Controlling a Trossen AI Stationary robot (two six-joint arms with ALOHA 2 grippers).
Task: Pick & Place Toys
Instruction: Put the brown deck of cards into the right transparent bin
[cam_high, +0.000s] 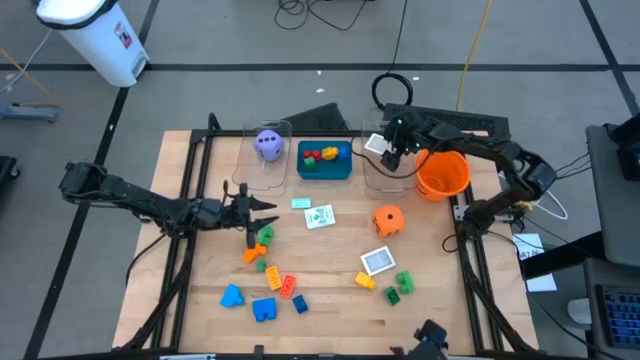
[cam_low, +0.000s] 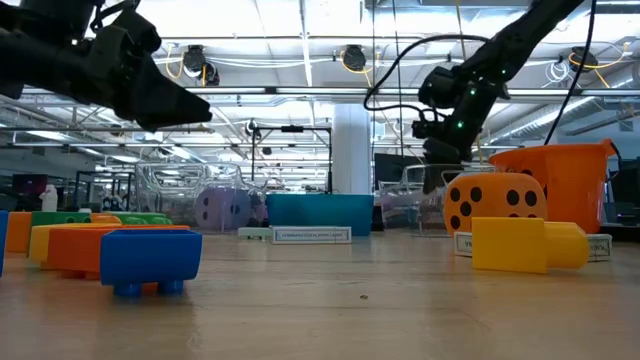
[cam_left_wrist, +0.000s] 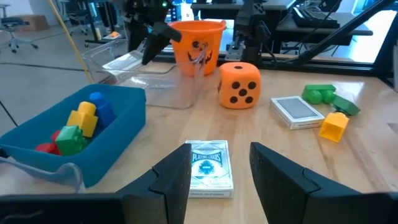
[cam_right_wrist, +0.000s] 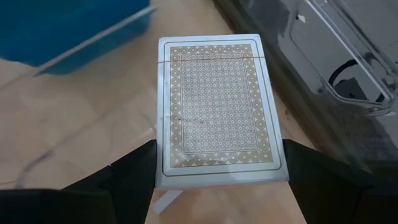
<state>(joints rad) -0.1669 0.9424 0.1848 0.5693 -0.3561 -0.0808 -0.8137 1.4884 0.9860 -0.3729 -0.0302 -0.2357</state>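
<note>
My right gripper (cam_right_wrist: 217, 163) is shut on a white card box (cam_right_wrist: 214, 106) and hangs over the table's far side beside a clear bin (cam_high: 388, 172). My left gripper (cam_left_wrist: 217, 177) stands open above the table's left middle, touching nothing. A blue card box (cam_left_wrist: 209, 168) lies flat on the wood ahead of its fingers. The orange die (cam_high: 388, 220) and another card box (cam_high: 378, 260) rest on the table. Loose bricks (cam_high: 262, 250) lie near the front. A purple die (cam_high: 267, 145) sits in the left clear bin. My right gripper pinches the white card box by its two long edges (cam_right_wrist: 163, 158), near the end closest to the wrist. The fingers slant down from the table's far right, and the box runs on past them. The box is lifted clear, patterned face toward the wrist camera.
A teal tray (cam_high: 302, 174) holding a few bricks stands at the far middle between the two clear bins. An orange bowl (cam_high: 443, 172) stands at the far right. Green and yellow bricks (cam_high: 398, 284) lie front right, blue ones (cam_high: 262, 308) front left.
</note>
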